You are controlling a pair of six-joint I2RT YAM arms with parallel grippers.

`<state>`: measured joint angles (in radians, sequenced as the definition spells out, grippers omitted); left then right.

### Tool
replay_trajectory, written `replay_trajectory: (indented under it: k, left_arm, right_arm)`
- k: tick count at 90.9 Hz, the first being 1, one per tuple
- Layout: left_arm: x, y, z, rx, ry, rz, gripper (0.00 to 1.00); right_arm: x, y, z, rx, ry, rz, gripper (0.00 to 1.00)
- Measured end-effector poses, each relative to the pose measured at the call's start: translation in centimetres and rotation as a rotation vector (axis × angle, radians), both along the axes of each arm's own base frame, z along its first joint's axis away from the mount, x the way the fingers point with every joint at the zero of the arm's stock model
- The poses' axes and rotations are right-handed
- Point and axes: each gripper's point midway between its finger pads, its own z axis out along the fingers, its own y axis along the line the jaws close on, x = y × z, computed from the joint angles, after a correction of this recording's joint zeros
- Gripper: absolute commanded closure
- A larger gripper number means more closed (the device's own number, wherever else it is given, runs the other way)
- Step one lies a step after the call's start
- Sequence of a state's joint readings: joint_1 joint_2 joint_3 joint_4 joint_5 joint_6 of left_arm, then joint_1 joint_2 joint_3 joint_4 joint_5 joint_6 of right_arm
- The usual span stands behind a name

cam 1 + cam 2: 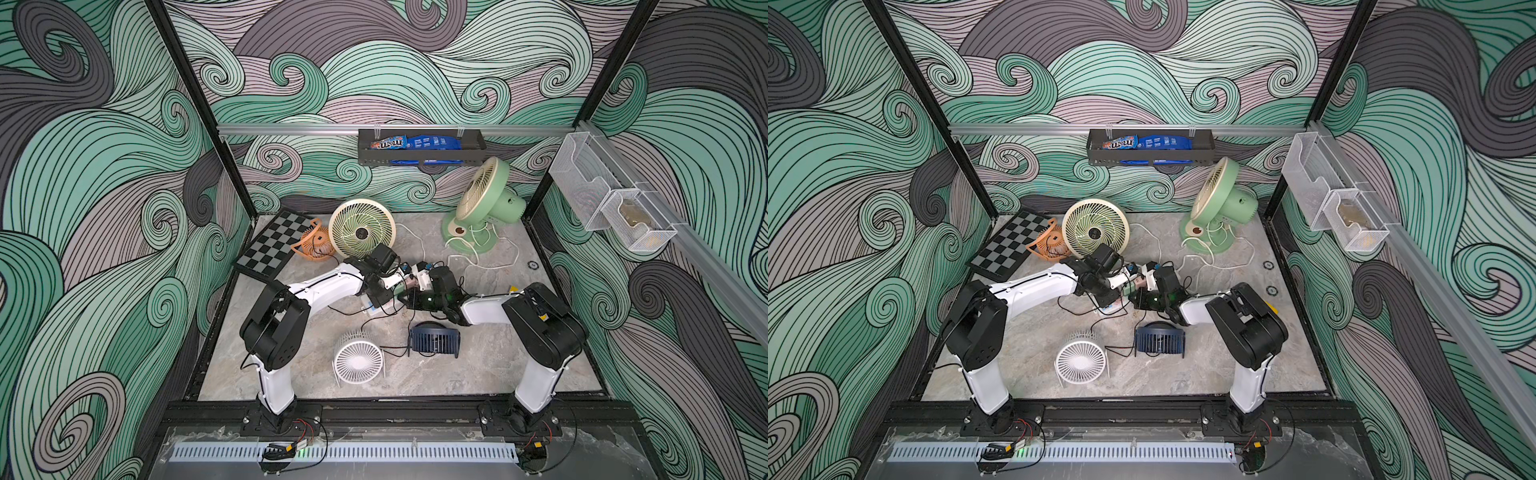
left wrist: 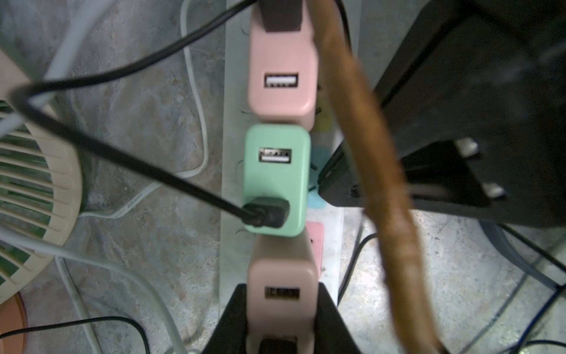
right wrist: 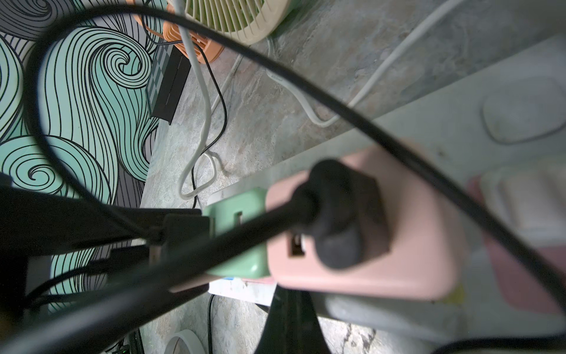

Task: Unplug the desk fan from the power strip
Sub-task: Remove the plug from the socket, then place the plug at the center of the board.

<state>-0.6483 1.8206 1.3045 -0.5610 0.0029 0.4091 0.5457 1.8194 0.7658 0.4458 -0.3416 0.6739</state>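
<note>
Teal-and-grey wave wallpaper closes in a grey marbled tabletop (image 1: 498,353) strewn with fans and cords. Near its middle, under both wrists, lies the power strip (image 2: 231,190), a long white bar flat on the stone. It sits between a round cream fan (image 1: 361,233) toward the back wall and, nearer the robot's bases, a navy fan (image 1: 434,340) and a white wire fan (image 1: 358,360).

Three adapters stand in a row in its sockets, end to end: a pink USB adapter (image 2: 281,275), a green adapter (image 2: 275,171) in the middle, and a second pink adapter (image 2: 281,61). The left hand (image 2: 281,294) grips the pink USB adapter, one black finger on each side. A black cable (image 2: 122,153) is plugged into the green adapter, and another black plug (image 3: 343,214) sits in the second pink adapter.

The right hand (image 2: 329,184) is closed, its tip at the strip's long edge beside a pale blue socket face (image 2: 315,199). Whether it presses on the strip I cannot tell. A brown cord (image 2: 367,153), blurred, crosses close to the left wrist camera.

At the back stand a green desk fan (image 1: 482,203) with white cords looping by its base, a small orange fan (image 1: 313,245) and a checkerboard (image 1: 270,245). A black wall basket (image 1: 419,157) holds snack bags.
</note>
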Motion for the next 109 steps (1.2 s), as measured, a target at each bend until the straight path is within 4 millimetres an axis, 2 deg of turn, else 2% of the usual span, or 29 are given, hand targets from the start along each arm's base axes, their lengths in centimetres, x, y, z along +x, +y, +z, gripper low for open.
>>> replay_trajectory:
  k: [9,18,52,64,76,93,109]
  left_arm:
    - [-0.1,0.2,0.5,-0.026,0.014,0.001,1.0]
    - [0.0,1.1,1.8,-0.064,0.028,0.02,1.0]
    - [1.8,7.2,7.4,-0.177,-0.001,0.164,1.0]
    - [3.1,11.4,9.2,-0.208,-0.039,0.272,1.0]
    - [4.6,17.0,10.0,-0.218,-0.066,0.415,1.0]
    - [5.2,24.2,9.5,-0.208,-0.059,0.6,1.0]
    - [5.3,28.4,7.6,-0.186,-0.021,0.693,1.0]
  right_arm:
    - [0.0,0.0,0.0,0.0,-0.001,0.001,1.0]
    - [0.0,0.0,0.0,0.0,0.0,0.001,1.0]
    - [0.3,0.0,0.2,-0.025,0.023,0.004,1.0]
    - [0.2,-0.6,0.4,-0.04,0.036,-0.003,1.0]
    - [0.5,-1.2,2.0,-0.036,0.015,-0.012,1.0]
    - [1.1,-1.9,5.3,-0.009,-0.049,-0.028,1.0]
    - [1.6,-2.9,7.1,0.005,-0.083,-0.05,1.0]
